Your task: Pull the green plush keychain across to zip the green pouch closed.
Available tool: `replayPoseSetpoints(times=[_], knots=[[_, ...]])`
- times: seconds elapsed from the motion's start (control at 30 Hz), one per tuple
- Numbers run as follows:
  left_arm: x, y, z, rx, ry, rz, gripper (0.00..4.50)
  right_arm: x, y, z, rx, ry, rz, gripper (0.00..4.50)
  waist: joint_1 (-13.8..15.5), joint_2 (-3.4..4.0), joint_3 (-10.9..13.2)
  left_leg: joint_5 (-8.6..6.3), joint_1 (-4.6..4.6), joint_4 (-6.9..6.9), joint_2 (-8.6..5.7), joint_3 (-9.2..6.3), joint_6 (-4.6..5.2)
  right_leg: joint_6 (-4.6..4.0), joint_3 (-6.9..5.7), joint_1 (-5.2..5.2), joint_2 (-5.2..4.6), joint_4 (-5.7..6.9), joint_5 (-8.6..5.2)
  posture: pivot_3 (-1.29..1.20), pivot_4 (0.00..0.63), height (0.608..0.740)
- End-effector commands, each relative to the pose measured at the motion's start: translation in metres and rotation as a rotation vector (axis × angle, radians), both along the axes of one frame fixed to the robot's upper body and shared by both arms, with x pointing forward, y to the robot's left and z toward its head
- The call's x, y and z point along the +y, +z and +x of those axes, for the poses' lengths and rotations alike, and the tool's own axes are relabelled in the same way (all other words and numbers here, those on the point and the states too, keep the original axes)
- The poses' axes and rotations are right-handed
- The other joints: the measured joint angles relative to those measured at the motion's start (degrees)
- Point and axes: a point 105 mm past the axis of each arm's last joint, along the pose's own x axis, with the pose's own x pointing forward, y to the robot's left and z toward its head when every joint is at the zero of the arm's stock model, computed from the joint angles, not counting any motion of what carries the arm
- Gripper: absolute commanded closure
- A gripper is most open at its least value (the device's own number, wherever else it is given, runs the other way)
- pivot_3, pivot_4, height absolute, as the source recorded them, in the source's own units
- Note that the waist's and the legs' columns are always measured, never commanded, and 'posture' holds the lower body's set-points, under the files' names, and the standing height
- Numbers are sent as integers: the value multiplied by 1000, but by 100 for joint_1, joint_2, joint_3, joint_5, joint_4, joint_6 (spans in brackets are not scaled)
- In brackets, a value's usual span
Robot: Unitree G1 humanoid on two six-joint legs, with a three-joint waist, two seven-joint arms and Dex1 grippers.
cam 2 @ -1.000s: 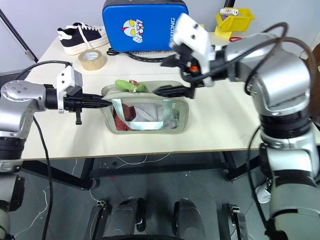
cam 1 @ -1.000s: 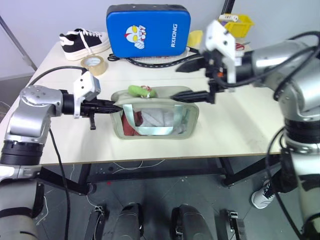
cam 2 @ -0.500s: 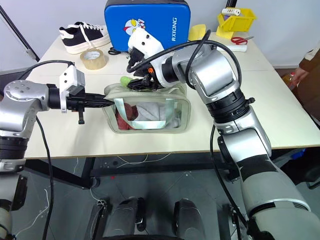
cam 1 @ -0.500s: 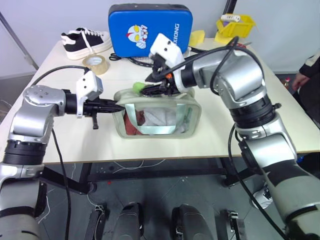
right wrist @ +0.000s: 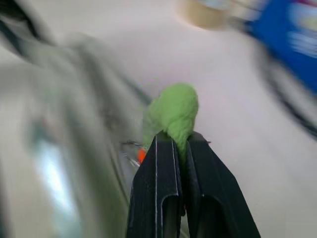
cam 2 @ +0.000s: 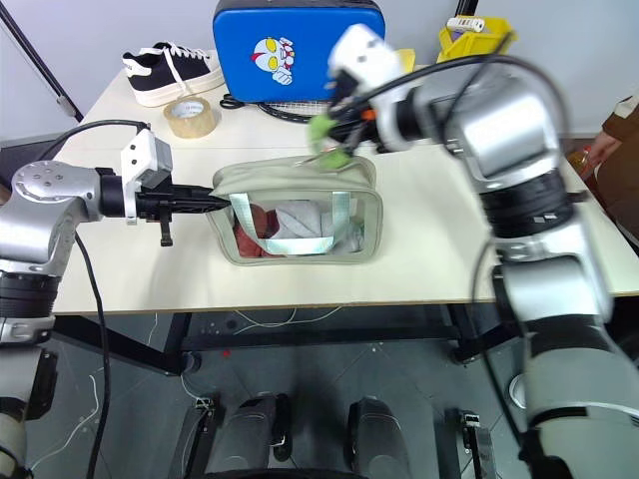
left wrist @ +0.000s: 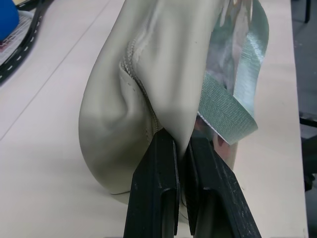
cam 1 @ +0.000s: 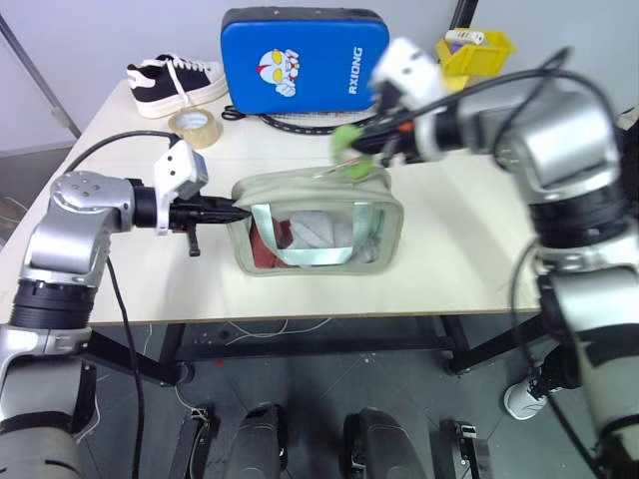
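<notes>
The green plush keychain [right wrist: 173, 113] is clamped between the two black fingers of the right gripper [right wrist: 182, 148] and sits above the top edge of the green pouch [cam 1: 318, 224], toward the pouch end away from the left gripper. In the head views it appears as a blurred lime-green patch at the tip of the right gripper, just over the pouch's upper seam. The green pouch lies on the light wooden table [cam 1: 469, 249], with its clear window and mint strap handle [cam 1: 318, 257] facing the near table edge; red and white contents show through the window. The left gripper [left wrist: 181, 148] is closed on a fold of the pouch's sage fabric at the pouch end nearest that arm, with both fingers pressed together around the material. Behind the pouch, a blue hard case [cam 1: 305, 60] with a cartoon print stands upright at the far table edge. A roll of packing tape [cam 1: 193, 127] lies beyond the pouch on the left-gripper side, and a black-and-white sneaker [cam 1: 175, 82] rests farther back from it. A yellow bin [cam 1: 477, 48] stands beyond the pouch at the far corner on the right-gripper side.
</notes>
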Motion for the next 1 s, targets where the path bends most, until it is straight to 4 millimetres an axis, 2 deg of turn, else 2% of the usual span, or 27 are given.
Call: replayPoseSetpoints(times=[0.03, 0.13, 0.2, 0.23, 0.37, 0.47, 0.57, 0.63, 0.8, 0.9, 1.0], knots=[[11, 0, 0, -3, 59, -12, 4500, -92, 2, 6, -95, -303, -137, 4449, -8, 0, 0, -1, 0, -4, 0, 2, 2, 2, 0, 1, 0, -8, 1, 0, 150, 740], [14, -1, -3, 7, 76, -23, 4500, -140, -13, 2, -98, -446, -241, 4449, -80, 5, 3, -3, 4, -12, 3, 5, 5, 7, 9, 2, 2, -24, 4, 0, 150, 740], [17, -2, -7, 12, 94, -24, 4500, -145, -44, -6, -21, -446, -255, 4449, -85, 7, 3, -3, 5, -26, 3, 16, 5, 9, 30, -16, 6, -22, 7, 0, 150, 740], [18, -2, -8, 13, 99, -24, 4500, -143, -55, -10, 7, -429, -251, 4449, -80, 6, 2, -2, 9, -33, 4, 18, 4, 11, 33, -17, 7, -22, 8, 0, 150, 740], [19, -2, -13, 17, 119, -35, 4500, -93, -101, -30, 129, -297, -120, 4449, -90, 8, 0, 2, 17, -63, 8, 20, -3, 11, 36, -24, 14, -23, 8, 0, 150, 740], [18, -2, -15, 17, 128, -48, 4500, -72, -127, -43, 187, -258, -84, 4449, -101, 8, 0, 5, 26, -73, 14, 19, -7, 4, 40, -24, 24, -22, 12, 0, 150, 740], [17, -3, -17, 20, 127, -50, 4500, -65, -145, -51, 213, -252, -92, 4449, -89, 8, 0, 8, 27, -70, 16, 16, -9, 0, 40, -23, 29, -23, 14, 0, 150, 740], [15, -1, -17, 17, 129, -52, 4500, -71, -157, -53, 233, -268, -116, 4449, -85, 7, 0, 12, 27, -66, 16, 19, -3, -1, 44, -21, 28, -25, 14, 0, 150, 740], [12, 1, -19, 17, 133, -65, 4500, -88, -170, -50, 229, -302, -193, 4449, -84, 6, -1, 19, 39, -65, 15, 20, 8, -7, 45, -9, 28, -29, 23, 0, 150, 740], [11, 0, -22, 21, 135, -73, 4500, -85, -165, -45, 210, -291, -178, 4449, -82, 6, -1, 19, 60, -70, 15, 19, 8, -7, 46, 12, 28, -35, 23, 0, 150, 740], [11, 0, -23, 21, 140, -77, 4500, -78, -146, -36, 167, -280, -114, 4449, -87, 6, -1, 19, 73, -76, 16, 20, 8, -7, 47, 24, 27, -42, 23, 0, 150, 740]])
